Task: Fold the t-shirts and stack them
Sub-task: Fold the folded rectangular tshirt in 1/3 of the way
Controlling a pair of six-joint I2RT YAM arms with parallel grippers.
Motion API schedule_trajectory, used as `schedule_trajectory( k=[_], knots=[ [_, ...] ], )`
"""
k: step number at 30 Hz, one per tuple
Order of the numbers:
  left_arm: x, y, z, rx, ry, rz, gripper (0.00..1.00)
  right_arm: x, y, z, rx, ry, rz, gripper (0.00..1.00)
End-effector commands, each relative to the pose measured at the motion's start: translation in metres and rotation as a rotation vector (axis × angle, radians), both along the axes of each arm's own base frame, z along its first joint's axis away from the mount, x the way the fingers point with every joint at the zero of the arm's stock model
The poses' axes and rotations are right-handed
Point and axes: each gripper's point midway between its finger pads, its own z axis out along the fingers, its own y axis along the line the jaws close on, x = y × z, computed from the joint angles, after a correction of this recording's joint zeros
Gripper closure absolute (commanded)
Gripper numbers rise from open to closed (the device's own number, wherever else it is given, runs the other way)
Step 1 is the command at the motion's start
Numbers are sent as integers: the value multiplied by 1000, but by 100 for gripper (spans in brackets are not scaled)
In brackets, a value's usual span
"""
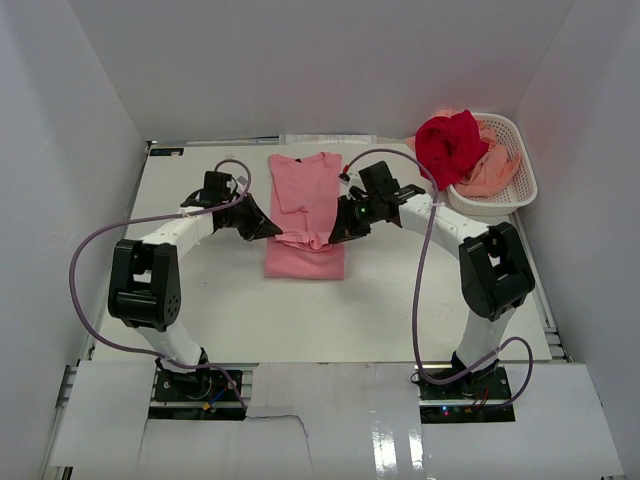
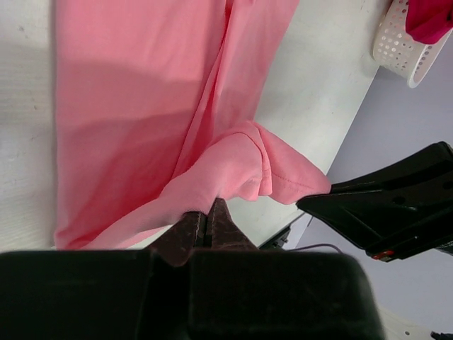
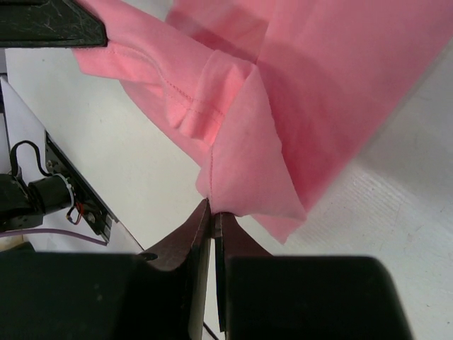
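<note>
The pink t-shirt (image 1: pixel 305 200) lies lengthwise on the white table, collar at the far end. A fold of it is raised near its middle. My left gripper (image 1: pixel 279 231) is shut on the left end of that raised fold (image 2: pixel 233 166), with the cloth pinched at the tips (image 2: pixel 206 215). From the right, my right gripper (image 1: pixel 336 234) is shut on a hemmed corner of the same shirt (image 3: pixel 241 142), pinched at the tips (image 3: pixel 213 213). The deep red t-shirt (image 1: pixel 450 145) and the peach t-shirt (image 1: pixel 490 172) lie crumpled in the white basket (image 1: pixel 520 190).
The lattice basket (image 2: pixel 400 46) stands at the table's back right corner, close to the right arm's elbow (image 1: pixel 492 265). White walls enclose the table on three sides. Purple cables (image 1: pixel 425 270) loop from both arms. The right gripper's black finger (image 2: pixel 396 205) shows in the left wrist view.
</note>
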Motion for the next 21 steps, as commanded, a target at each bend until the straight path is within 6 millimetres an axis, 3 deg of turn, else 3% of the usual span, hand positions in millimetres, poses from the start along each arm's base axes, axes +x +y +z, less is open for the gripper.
schedule_trajectory(
  k=[1, 8, 21],
  knots=[
    [22, 4, 17, -5, -72, 18, 100, 18, 6, 21, 25, -57, 16, 92],
    [35, 10, 23, -5, -89, 39, 100, 35, 4, 28, 23, -73, 8, 92],
    [52, 11, 13, -7, -84, 35, 100, 49, 6, 11, 13, -47, 13, 92]
  ],
)
